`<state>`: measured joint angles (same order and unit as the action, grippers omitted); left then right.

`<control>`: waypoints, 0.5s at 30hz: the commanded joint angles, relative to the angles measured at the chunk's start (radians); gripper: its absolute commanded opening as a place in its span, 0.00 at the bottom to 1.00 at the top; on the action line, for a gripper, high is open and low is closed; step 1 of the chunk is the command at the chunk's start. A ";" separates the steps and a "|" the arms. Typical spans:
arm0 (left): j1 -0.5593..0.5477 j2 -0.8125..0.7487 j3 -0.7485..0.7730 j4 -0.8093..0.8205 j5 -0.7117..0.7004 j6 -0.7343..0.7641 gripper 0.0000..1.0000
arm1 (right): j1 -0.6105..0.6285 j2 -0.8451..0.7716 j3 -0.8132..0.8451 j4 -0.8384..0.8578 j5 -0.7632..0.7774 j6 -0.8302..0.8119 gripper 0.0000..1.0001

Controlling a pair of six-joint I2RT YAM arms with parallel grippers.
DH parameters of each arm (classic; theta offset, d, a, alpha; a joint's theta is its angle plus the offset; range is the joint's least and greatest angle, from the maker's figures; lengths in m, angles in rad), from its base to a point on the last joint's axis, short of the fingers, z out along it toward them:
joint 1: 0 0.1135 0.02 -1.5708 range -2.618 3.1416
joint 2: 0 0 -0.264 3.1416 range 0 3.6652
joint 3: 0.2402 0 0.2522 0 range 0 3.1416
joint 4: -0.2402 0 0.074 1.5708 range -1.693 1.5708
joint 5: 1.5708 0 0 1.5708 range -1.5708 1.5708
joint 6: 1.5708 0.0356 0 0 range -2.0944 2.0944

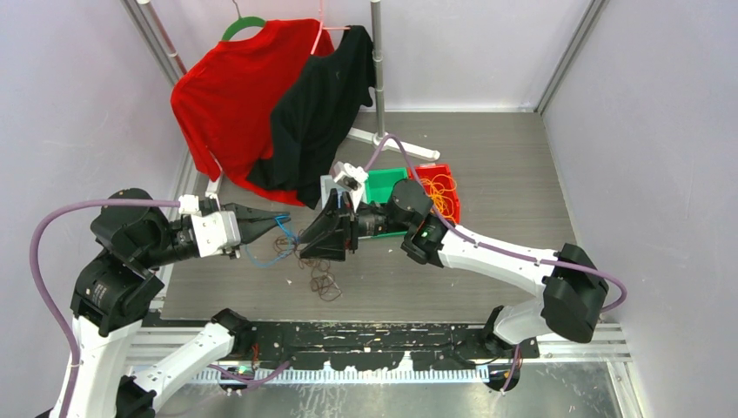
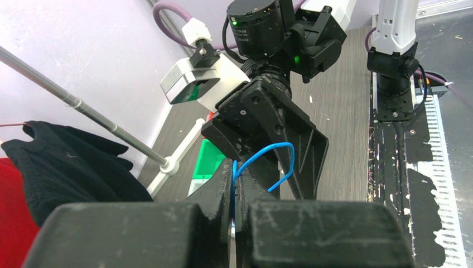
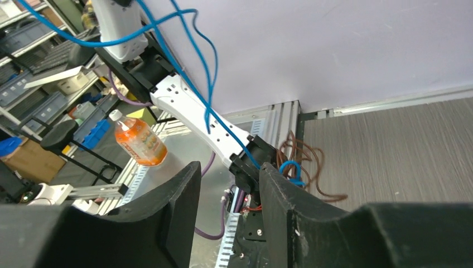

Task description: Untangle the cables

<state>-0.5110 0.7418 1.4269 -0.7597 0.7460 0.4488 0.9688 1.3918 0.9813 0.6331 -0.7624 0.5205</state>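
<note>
1. Gripping the blue cable (image 2: 277, 147), the left hand (image 2: 234, 184) is clenched on it. In the left wrist view the strand runs into the slit between the closed fingers and a loop springs out past the tips.
2. The right hand (image 3: 228, 173) is released, its fingers spread with nothing between them. It faces the left hand, tips just beside that loop.
3. The blue cable is raised off the counter (image 1: 505, 174) between the two hands. It trails down to the dark brown cable (image 1: 320, 277), a loose heap of loops lying on the counter below them.
4. In the right wrist view a short blue coil sits in among the brown loops, so the two are probably caught there (how tightly cannot be told).
5. The orange cables (image 1: 442, 193) lie well apart from this, bunched in the red bin (image 1: 435, 167).
6. The cables look thin, light and springy. The blue one keeps its curve in the air rather than falling limp, so it will likely spring back when let go.
7. The smooth sheath probably slides through a loose pinch, so a firm closure across a single strand seems best.
8. A sensible hold for the right hand is a straight run of blue close to the brown heap, not the free loop, so that pulling the hands apart draws blue out of brown.
9. Being so light, the brown bunch may lift along with the blue cable.
</note>
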 commanded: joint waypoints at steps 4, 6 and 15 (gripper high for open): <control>0.000 0.010 0.030 0.048 0.016 -0.013 0.00 | 0.014 0.006 0.028 0.147 0.017 0.019 0.50; 0.000 0.010 0.030 0.048 0.017 -0.016 0.00 | 0.014 0.007 0.022 0.152 0.048 0.001 0.51; -0.001 0.007 0.027 0.058 0.012 -0.014 0.00 | 0.026 0.086 0.082 0.208 -0.001 0.073 0.34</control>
<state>-0.5110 0.7422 1.4269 -0.7589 0.7456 0.4488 0.9810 1.4429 0.9985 0.7410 -0.7383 0.5385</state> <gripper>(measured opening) 0.010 0.364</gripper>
